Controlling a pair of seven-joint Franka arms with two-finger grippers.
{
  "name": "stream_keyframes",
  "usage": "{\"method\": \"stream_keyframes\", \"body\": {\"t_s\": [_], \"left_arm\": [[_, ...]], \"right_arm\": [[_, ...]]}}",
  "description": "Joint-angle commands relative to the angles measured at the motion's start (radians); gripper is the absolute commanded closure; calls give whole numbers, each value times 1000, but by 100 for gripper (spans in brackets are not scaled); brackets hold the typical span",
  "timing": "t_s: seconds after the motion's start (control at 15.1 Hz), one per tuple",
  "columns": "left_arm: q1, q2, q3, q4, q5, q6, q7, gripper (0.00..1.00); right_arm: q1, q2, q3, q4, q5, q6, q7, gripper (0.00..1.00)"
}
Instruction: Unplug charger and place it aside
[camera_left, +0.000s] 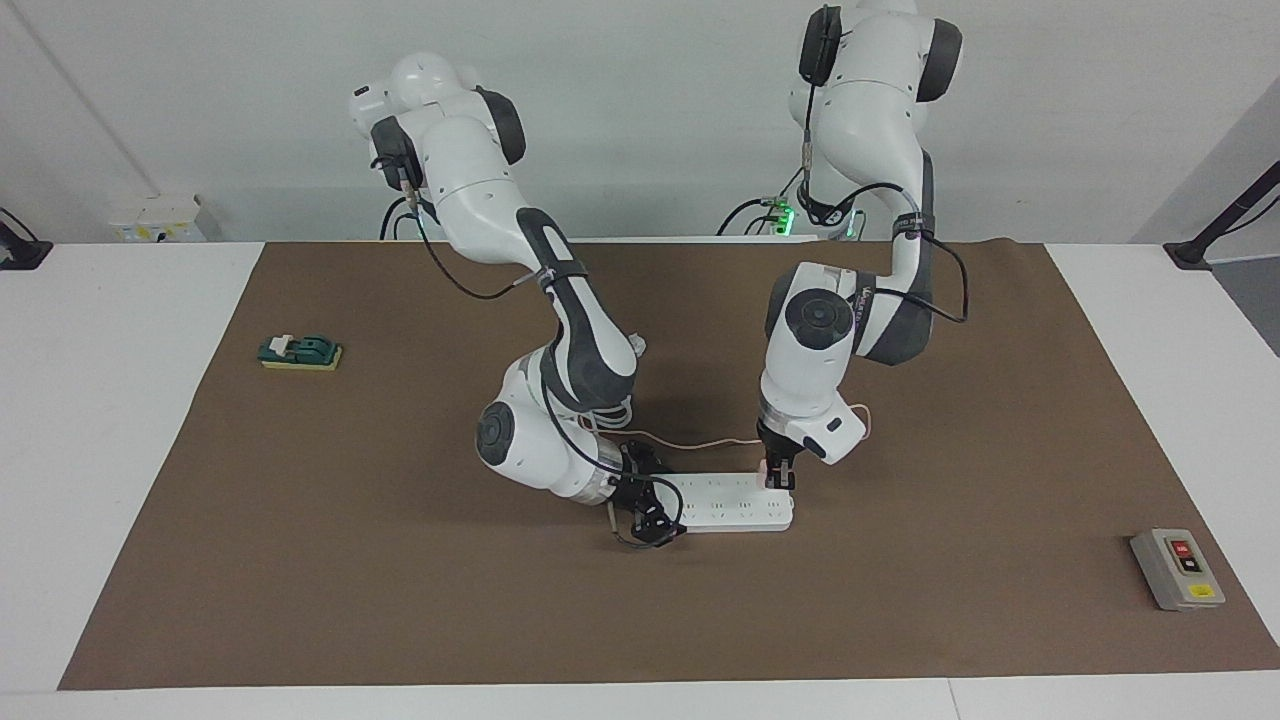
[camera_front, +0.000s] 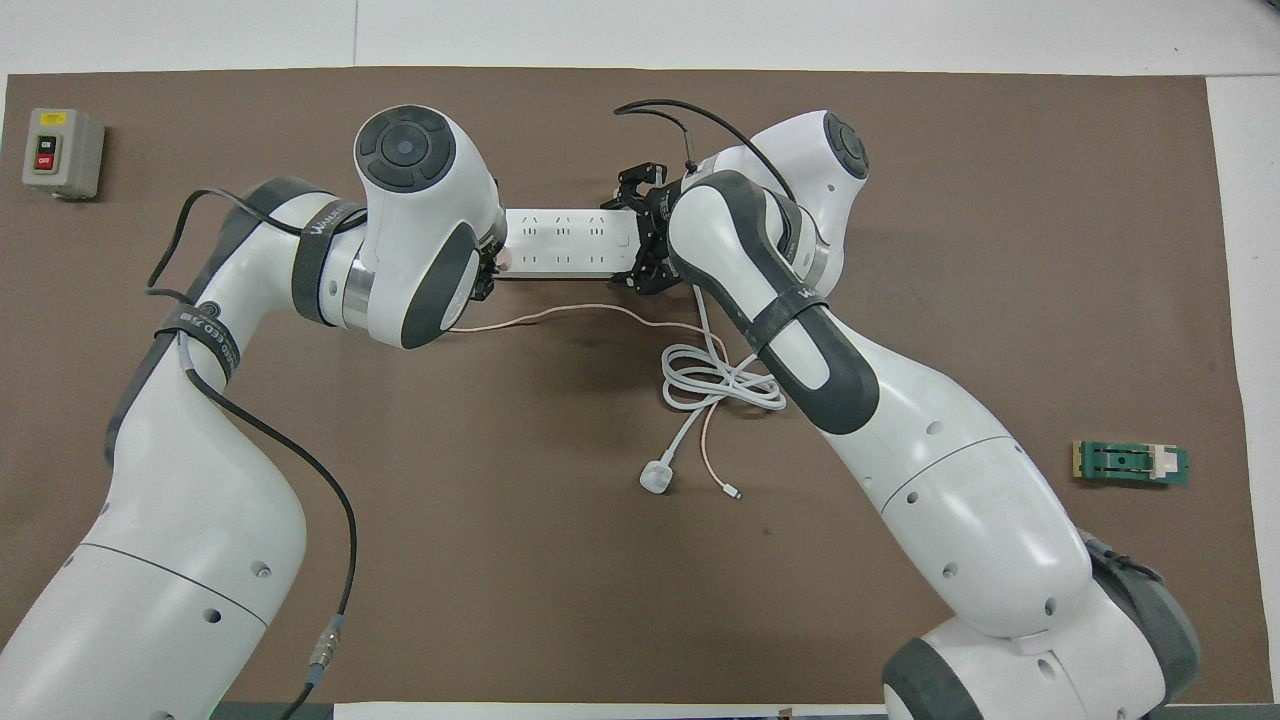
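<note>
The white power strip (camera_left: 730, 505) lies mid-table on the brown mat; it also shows in the overhead view (camera_front: 565, 240). The pale-pink charger (camera_left: 766, 467) stands plugged into the strip's end toward the left arm's end of the table. My left gripper (camera_left: 779, 476) comes straight down and is shut on the charger. In the overhead view the left arm's wrist hides most of the charger (camera_front: 504, 260). Its thin pink cable (camera_front: 590, 308) trails over the mat toward the robots. My right gripper (camera_left: 646, 508) grips the strip's other end across its width.
The strip's thick white cord (camera_front: 720, 385) lies coiled nearer the robots, ending in a round white plug (camera_front: 657, 477). A grey switch box (camera_left: 1177, 568) sits toward the left arm's end, a green block (camera_left: 300, 352) toward the right arm's end.
</note>
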Motion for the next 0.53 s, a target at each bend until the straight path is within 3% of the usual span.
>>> {"method": "stream_keyframes", "body": {"t_s": [0.0, 0.46], "left_arm": [[-11, -19, 4, -11, 5, -10, 25, 100], [-11, -27, 2, 25, 1, -89, 26, 100]], "right_arm": [[0, 58, 4, -1, 19, 39, -83, 100], [3, 58, 3, -1, 13, 45, -83, 100]]}}
